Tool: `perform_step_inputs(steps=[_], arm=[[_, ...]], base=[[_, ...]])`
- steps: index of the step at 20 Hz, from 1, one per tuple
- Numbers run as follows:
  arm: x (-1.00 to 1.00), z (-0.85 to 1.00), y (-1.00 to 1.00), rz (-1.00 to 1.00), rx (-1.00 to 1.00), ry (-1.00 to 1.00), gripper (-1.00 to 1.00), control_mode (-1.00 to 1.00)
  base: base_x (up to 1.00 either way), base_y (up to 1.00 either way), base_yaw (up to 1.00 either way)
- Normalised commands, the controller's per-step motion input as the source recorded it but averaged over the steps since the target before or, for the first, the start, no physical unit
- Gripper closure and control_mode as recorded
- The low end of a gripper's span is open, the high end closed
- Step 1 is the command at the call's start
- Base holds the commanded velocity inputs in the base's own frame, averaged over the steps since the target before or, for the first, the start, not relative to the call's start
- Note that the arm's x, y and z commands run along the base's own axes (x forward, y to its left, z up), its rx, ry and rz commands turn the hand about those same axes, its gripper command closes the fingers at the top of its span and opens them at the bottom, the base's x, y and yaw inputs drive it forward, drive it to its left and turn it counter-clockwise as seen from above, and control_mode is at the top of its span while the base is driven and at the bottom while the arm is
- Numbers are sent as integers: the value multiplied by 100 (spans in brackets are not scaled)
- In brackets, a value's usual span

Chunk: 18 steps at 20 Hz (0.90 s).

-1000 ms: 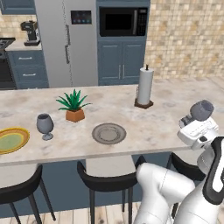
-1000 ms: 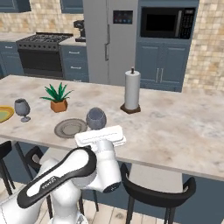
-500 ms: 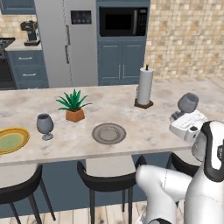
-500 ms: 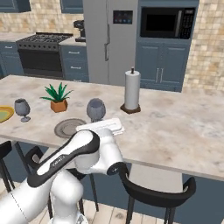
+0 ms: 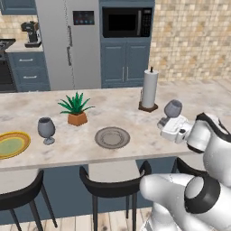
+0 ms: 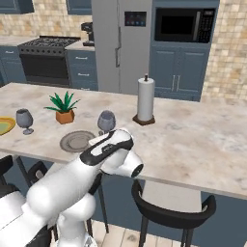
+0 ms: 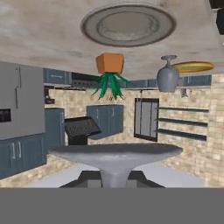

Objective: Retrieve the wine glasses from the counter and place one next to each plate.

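Plates sit on the long marbled island top: the yellow-rimmed plate at the far left edge, with the smaller wine glass upright just right of it. Next come a potted plant and the grey plate. Right of that plate, the gripper hangs over the island top, the white arm bent up from the lower right and the hand roughly level. Its fingers are closed on the larger wine glass, held tilted above the surface. A paper-towel roll stands behind.
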Motion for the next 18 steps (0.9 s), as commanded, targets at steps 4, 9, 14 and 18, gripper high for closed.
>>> perform_step_inputs(steps=[4,9,14,18], arm=[[1,-12,-2,32,-19,0,100,-100],[12,0,0,24,-22,0,100,-100],[40,0,0,13,-11,13,100,-100],[54,0,16,4,0,14,100,-100]], base=[[0,0,0],[0,0,0],[0,0,0],[0,0,0]])
